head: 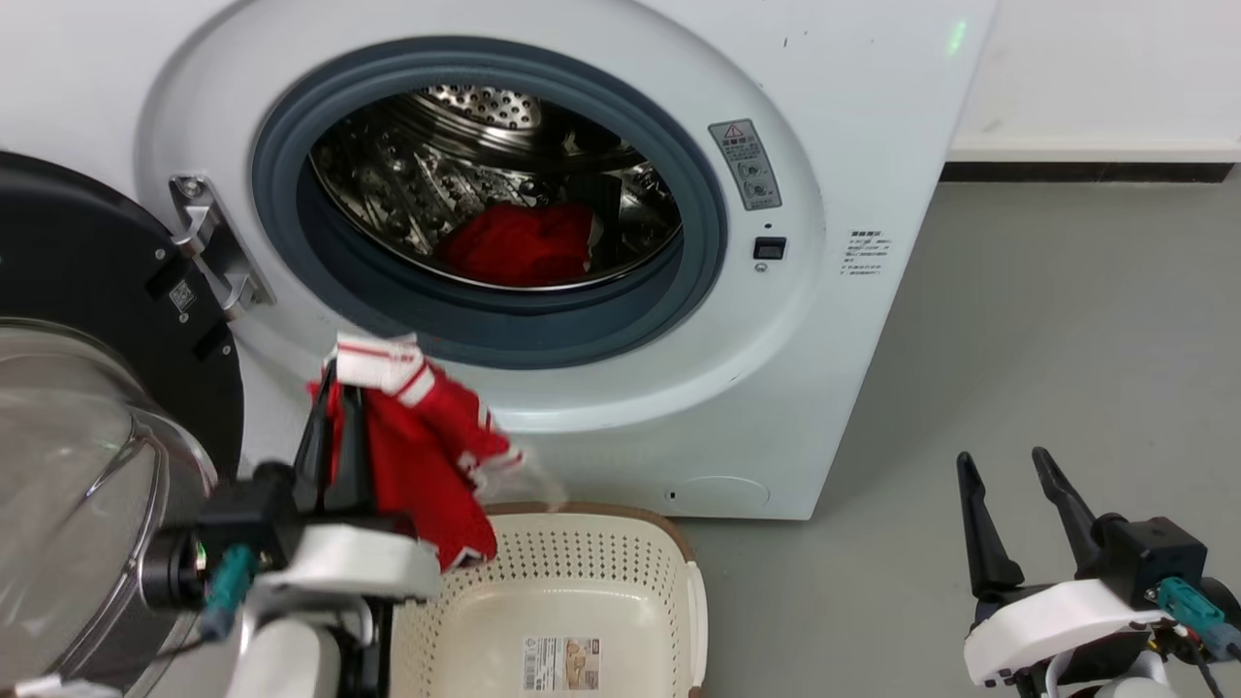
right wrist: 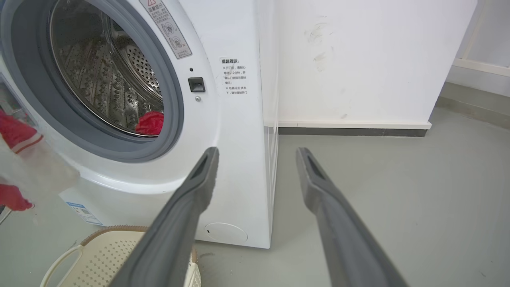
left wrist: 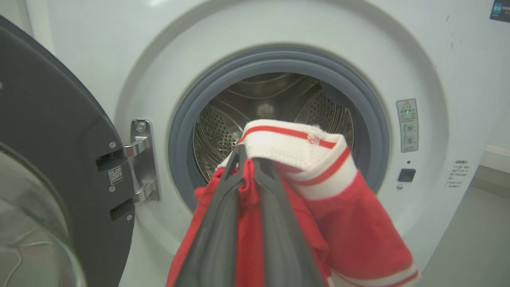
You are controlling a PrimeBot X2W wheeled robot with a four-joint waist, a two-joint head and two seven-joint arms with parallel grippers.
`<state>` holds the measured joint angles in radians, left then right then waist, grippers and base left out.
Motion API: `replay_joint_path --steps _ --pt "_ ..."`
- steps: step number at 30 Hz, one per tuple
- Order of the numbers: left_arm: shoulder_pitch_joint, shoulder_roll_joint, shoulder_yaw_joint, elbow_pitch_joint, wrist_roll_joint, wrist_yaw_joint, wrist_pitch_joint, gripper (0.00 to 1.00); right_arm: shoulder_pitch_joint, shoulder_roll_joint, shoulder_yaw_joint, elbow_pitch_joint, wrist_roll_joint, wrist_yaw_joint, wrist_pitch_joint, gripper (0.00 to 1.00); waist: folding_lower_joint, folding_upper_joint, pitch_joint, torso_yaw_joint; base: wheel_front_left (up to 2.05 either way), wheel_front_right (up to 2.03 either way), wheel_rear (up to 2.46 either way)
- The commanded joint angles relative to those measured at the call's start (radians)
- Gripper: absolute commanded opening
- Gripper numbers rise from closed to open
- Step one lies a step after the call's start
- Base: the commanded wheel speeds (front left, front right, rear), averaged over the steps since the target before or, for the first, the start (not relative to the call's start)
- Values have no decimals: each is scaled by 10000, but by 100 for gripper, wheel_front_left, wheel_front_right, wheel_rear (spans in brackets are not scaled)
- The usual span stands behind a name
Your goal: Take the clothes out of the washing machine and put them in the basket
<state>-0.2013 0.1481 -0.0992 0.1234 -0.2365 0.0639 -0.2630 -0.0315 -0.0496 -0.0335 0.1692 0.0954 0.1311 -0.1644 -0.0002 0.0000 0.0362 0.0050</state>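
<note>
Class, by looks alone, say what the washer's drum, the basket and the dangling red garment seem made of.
Drum: likely stainless steel, shiny, mirror-like, punched with small holes. Basket: probably moulded plastic, matte cream, perforated walls; its brown rim's material is unclear. Garment: soft fabric, limp folds, with a ribbed, knit-looking white band.

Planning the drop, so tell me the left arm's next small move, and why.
Probably shift the left gripper a little to the robot's right, over the middle of the basket, before opening. It is shut on the garment, which hangs at the basket's left edge, so a release here might leave it draped on the rim or dropped outside.
</note>
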Motion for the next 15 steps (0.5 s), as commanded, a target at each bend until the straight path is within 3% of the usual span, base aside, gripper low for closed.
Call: replay_joint_path --steps 1,9,15 --pt "627 -104 -125 -390 201 215 -25 0 89 -12 -56 -210 -39 -7 47 100 2 0 275 148 0 0 0" --pt "1726 -568 -245 108 116 413 -25 0 -205 -11 -140 -601 -168 -7 122 100 2 0 1169 564 0 0 0" --pt "1043 -865 -311 1393 -159 37 -27 0 -777 -14 -74 -981 -467 -7 232 100 2 0 2488 895 0 0 0"
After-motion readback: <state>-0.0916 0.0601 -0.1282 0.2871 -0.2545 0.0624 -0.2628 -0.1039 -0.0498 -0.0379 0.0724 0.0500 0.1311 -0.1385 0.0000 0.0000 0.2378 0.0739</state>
